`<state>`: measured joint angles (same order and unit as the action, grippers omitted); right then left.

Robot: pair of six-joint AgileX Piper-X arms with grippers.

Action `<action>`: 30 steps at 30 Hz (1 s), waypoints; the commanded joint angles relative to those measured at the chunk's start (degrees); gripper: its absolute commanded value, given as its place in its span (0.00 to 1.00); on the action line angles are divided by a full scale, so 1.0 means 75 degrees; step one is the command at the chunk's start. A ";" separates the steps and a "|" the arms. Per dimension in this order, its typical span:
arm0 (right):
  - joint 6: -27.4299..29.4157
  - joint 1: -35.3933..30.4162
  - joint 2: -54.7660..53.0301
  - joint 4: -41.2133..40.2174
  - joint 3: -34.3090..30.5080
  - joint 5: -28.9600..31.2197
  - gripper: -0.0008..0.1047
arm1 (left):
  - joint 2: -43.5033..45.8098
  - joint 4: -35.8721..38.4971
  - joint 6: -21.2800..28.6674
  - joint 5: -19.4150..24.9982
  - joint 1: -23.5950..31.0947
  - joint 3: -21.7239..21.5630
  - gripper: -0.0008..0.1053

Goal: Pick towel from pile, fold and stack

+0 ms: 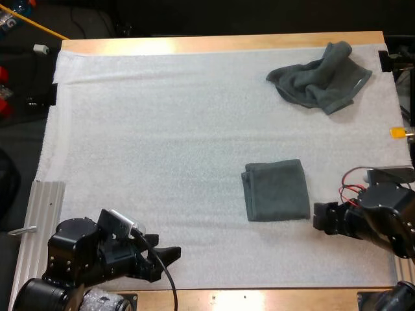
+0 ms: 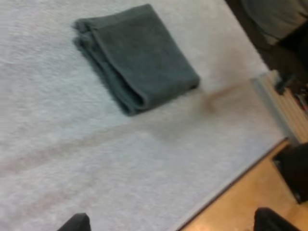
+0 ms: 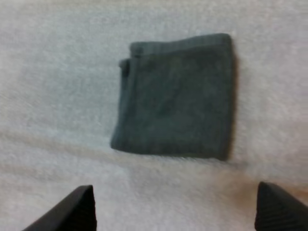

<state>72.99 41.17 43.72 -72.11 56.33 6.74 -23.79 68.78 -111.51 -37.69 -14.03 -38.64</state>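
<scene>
Folded towel (image 1: pixel 276 190) lies flat just right of centre of mat; crumpled towel (image 1: pixel 321 76) occupies far right corner; left gripper (image 1: pixel 165 254) and right gripper (image 1: pixel 319 217): fingers spread wide, empty.

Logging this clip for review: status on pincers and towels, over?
Left pincer and right pincer open, empty. Folded towel flat on mat, near right pincer; crumpled towel at far right. Nothing blocking either towel.

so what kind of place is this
Likely a robot test bench, not a home: a wooden table covered by a white mat, the left gripper and right gripper over its near side, and a folded towel and a crumpled towel laid out.
</scene>
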 commanded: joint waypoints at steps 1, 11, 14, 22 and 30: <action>0.0146 -0.0022 -0.0019 -0.0107 0.0075 0.0103 0.63 | -0.0019 -0.0093 -0.0160 0.0165 -0.0009 -0.0045 0.62; 0.0691 -0.0022 0.0002 -0.0108 0.0075 0.0103 0.63 | -0.1200 -0.2178 -0.1783 -0.0084 -0.0076 -0.0045 0.62; 0.0741 -0.0022 0.0002 -0.0108 0.0075 0.0103 0.63 | -0.1772 -0.2648 -0.1957 -0.0151 -0.0319 -0.0045 0.62; 0.0751 -0.0022 0.0002 -0.0108 0.0075 0.0103 0.63 | -0.3607 -0.4503 -0.2897 0.0373 -0.1844 -0.0045 0.62; 0.0751 -0.0022 0.0002 -0.0108 0.0075 0.0103 0.63 | -0.5839 -0.6704 -0.4182 0.0628 -0.2783 -0.0045 0.62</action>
<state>78.14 41.17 43.86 -72.64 56.33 7.09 -67.79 20.12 -141.61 -33.74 -34.66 -38.64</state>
